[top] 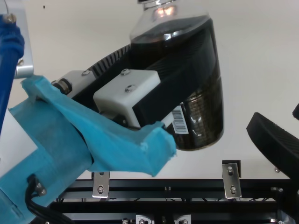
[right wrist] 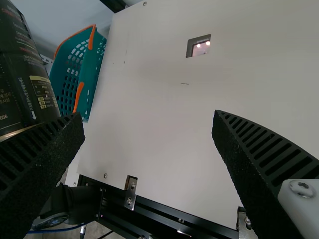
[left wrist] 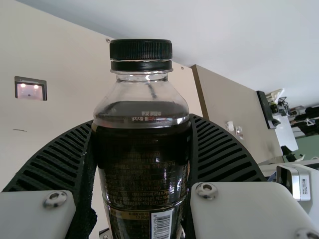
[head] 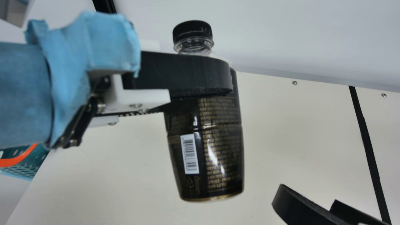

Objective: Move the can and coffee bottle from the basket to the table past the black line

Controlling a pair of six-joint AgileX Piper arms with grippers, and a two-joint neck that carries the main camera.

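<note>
The left gripper (head: pixel 218 76) is shut on the coffee bottle (head: pixel 206 150), holding it upright with a slight tilt above the table, left of the black line (head: pixel 365 131). In the left wrist view, the left gripper (left wrist: pixel 142 124) has its ribbed fingers pressed to both sides of the bottle (left wrist: pixel 142 164), below the black cap. The right gripper (head: pixel 307 197) stands open at the main view's lower right, apart from the bottle. From the right wrist, the right gripper (right wrist: pixel 147 117) shows a wide empty gap, with the bottle (right wrist: pixel 25 74) beyond one finger.
A teal basket (right wrist: pixel 89 64) with orange handles is beside the table edge; part of this basket (head: pixel 23 161) also appears at the main view's left. The cream table (head: pixel 281 131) meets a pale wall behind. Black frame rails (top: pixel 201 189) run along one table edge.
</note>
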